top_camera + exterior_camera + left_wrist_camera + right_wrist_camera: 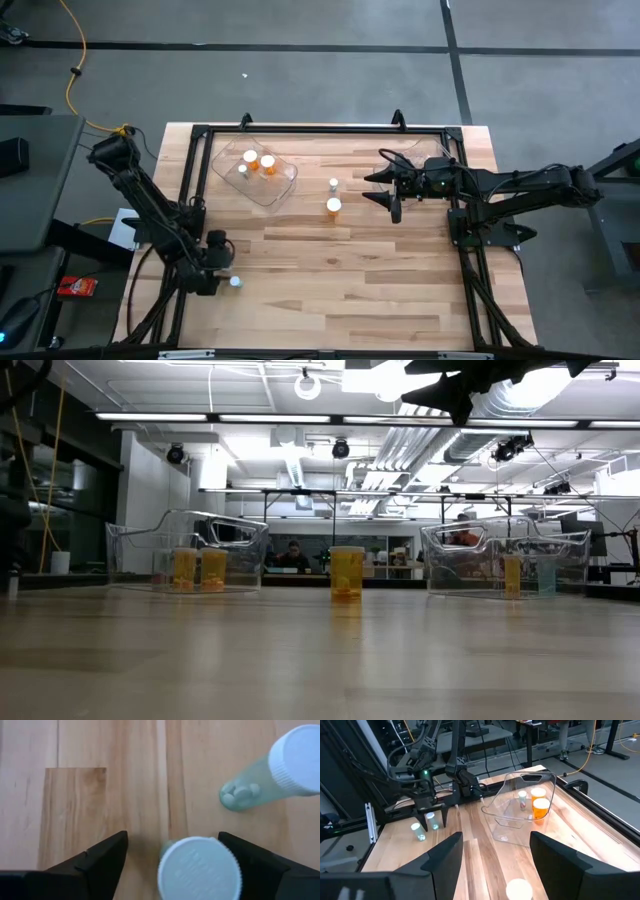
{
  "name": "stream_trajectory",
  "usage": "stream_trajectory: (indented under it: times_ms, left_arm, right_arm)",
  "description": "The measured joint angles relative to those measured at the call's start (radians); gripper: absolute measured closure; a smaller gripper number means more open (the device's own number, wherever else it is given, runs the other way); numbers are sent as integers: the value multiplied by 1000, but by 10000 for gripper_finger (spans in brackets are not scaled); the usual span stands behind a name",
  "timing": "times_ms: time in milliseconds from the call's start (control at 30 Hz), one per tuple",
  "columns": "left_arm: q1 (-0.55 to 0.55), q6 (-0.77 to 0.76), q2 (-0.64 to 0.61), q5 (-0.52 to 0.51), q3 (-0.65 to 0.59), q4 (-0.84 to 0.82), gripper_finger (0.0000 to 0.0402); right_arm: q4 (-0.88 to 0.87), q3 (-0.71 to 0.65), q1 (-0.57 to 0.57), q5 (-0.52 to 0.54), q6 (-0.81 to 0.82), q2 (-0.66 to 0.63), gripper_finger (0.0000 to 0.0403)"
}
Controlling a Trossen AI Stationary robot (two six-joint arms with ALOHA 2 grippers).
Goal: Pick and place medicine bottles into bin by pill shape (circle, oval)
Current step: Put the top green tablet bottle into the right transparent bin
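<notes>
Left hand (172, 865) straddles a pale teal bottle (199, 870) at the table's (350, 280) seven o'clock edge.
Its fingers stand open, not gripping; a second teal bottle (270, 772) stands just beside. Right hand (385, 190), open, hovers at two o'clock.

Table (340, 280): pale wood planks, black frame. Bin (255, 172): clear plastic, holding two orange bottles (268, 165) with white caps and one pale bottle (243, 171). Loose orange bottle (334, 208): white cap. Small pale bottle (334, 185): white cap. Teal bottles (250, 790): whitish-teal, ribbed white caps, white pills inside. Arms, left gripper (172, 865), right gripper (495, 850): black. Floor: grey, black lines, yellow cable.
</notes>
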Motion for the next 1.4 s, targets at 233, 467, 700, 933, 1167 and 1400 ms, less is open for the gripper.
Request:
stream_trajectory:
  times_ms: [233,467,700,933,1167,1400]
  left_arm:
    - [-76,-70,-1,-77,-29,12,172]
    - [-134,-79,-1,-76,-29,9,229]
    - [-141,-148,-10,-114,-29,20,254]
    - [-141,-152,-54,-185,-29,20,265]
    - [-141,-150,-106,-208,-29,20,282]
    - [-141,-99,-107,-110,-29,2,293]
  right_arm:
    - [0,0,0,0,1,0,178]
    - [0,0,0,19,30,0,178]
    - [0,0,0,19,54,0,178]
    - [0,0,0,20,56,0,178]
    - [0,0,0,21,55,0,178]
    - [0,0,0,21,53,0,178]
